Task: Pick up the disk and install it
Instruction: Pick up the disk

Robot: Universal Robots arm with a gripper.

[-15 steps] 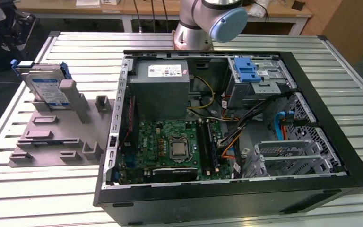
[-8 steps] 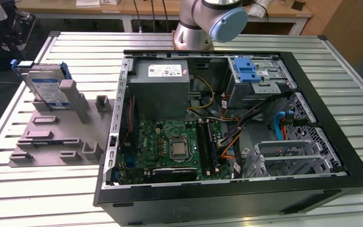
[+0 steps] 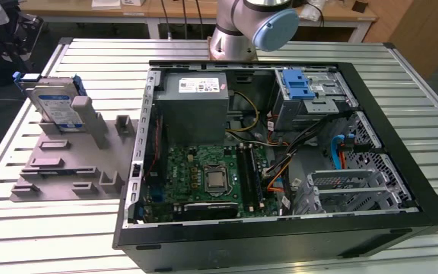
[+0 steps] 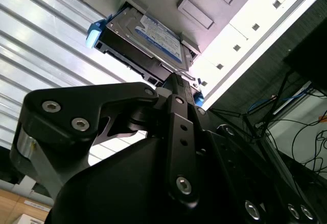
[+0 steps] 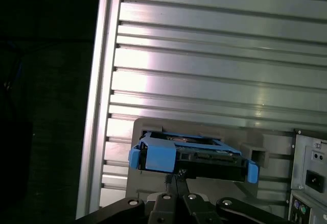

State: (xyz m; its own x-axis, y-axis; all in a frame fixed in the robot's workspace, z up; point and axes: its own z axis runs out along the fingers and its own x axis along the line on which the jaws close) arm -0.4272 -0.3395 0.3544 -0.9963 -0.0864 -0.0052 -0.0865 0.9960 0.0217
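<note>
The disk [image 3: 55, 105] is a silver hard drive with a blue-and-white label and a blue carrier frame. It stands on edge in a slot of the grey fixture [image 3: 67, 165] at the exterior view's left. Both wrist views look at it from a distance: disk [image 4: 145, 38] and disk [image 5: 191, 155], with its blue frame ends showing. My gripper [image 5: 176, 179] is black, its fingers drawn together with nothing between them, and it points toward the disk without touching it. The same gripper [image 4: 176, 78] is seen from the side in the second wrist view.
An open black computer case [image 3: 401, 188] lies on the slatted metal table [image 3: 44, 228], with a green motherboard [image 3: 203, 177], a grey power supply box [image 3: 196, 108], a blue latch [image 3: 299, 85] and metal drive cages [image 3: 352, 191] inside. The arm's base [image 3: 238, 28] stands behind the case.
</note>
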